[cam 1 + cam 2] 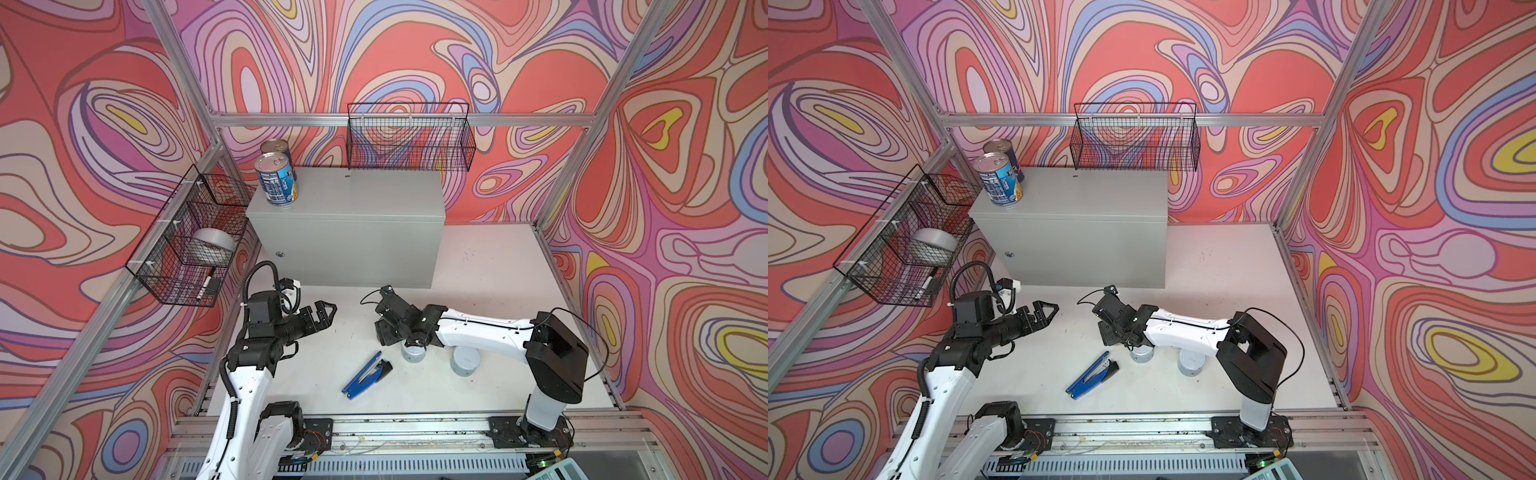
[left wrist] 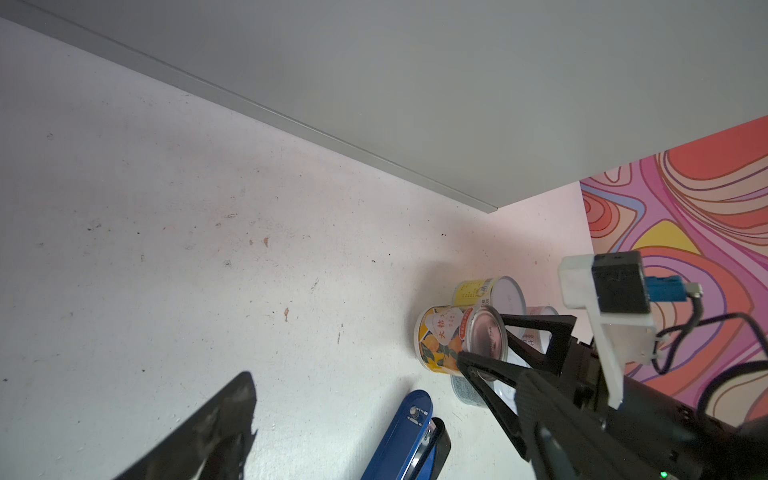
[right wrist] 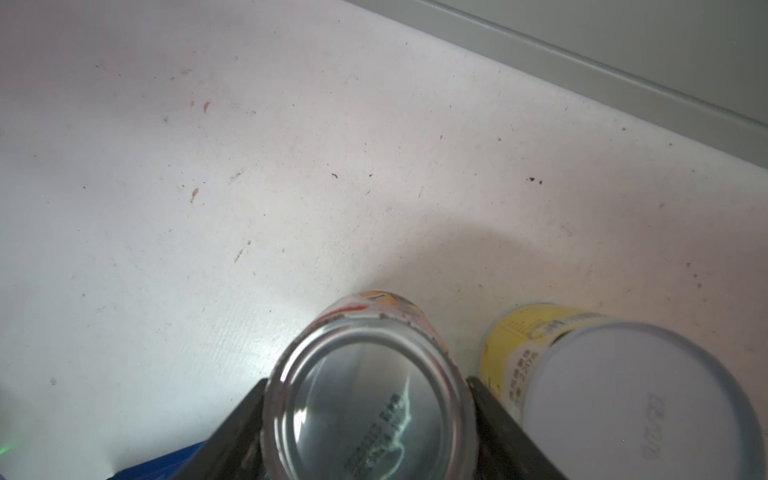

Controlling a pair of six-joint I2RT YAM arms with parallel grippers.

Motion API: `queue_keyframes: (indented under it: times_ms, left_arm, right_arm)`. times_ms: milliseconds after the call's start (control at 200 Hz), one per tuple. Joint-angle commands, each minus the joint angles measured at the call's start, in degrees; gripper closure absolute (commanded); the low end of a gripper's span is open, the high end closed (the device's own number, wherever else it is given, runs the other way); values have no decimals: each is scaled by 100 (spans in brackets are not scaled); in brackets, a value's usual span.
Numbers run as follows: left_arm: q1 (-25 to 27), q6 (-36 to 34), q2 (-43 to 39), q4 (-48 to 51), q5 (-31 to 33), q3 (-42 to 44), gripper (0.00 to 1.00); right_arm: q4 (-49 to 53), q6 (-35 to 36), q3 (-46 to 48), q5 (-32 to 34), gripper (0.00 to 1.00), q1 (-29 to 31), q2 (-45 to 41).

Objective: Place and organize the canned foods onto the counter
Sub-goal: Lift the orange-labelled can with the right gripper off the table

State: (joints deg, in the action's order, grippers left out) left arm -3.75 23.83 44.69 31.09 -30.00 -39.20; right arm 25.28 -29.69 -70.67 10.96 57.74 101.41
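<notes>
Two blue-labelled cans [image 1: 276, 179] [image 1: 999, 179] stand one behind the other on the left end of the grey counter [image 1: 353, 195] [image 1: 1084, 195]. My right gripper [image 1: 385, 332] [image 1: 1109, 330] [image 3: 365, 415] [image 2: 478, 337] is shut on a small yellow-orange can [image 3: 365, 399] [image 2: 440, 338], a finger [image 3: 241, 424] on each side of its silver lid. Close beside it stands a yellow-labelled, white-lidded can [image 3: 623, 395] [image 2: 478, 291]. Two short cans [image 1: 413, 353] [image 1: 467, 361] show under the right arm. My left gripper [image 1: 328, 318] [image 1: 1048, 313] hangs open and holds nothing, left of the right gripper.
A blue stapler [image 1: 368, 374] [image 1: 1092, 374] [image 2: 403, 436] lies open on the white table in front of the grippers. A wire basket [image 1: 187, 245] on the left wall holds a white bowl. Another wire basket [image 1: 409, 137] hangs behind the counter.
</notes>
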Motion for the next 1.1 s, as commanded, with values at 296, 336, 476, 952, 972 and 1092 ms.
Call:
queue_keyframes:
  times_ms: [296, 336, 476, 952, 972, 1092]
  left_arm:
    - [14, -37, -263, -125, -205, 106, 0]
    - [14, -37, -259, -134, -226, 101, 0]
    - [18, -37, -275, -142, -266, 101, 0]
    - [91, 139, -404, -320, -377, 208, 0]
    - [115, 166, -435, -341, -355, 219, 0]
    - [205, 243, -551, -343, -198, 234, 0]
  right_arm:
    - [-161, -40, -43, -149, 38, -45, -429]
    - [-177, -61, -40, -177, 38, -62, -429]
    - [-246, -100, -38, -199, 38, -88, -429]
    - [-282, -72, -101, -796, 38, -420, -440]
    - [-295, -78, -82, -841, 38, -448, -468]
    - [-414, -92, 99, -1026, 38, -641, -641]
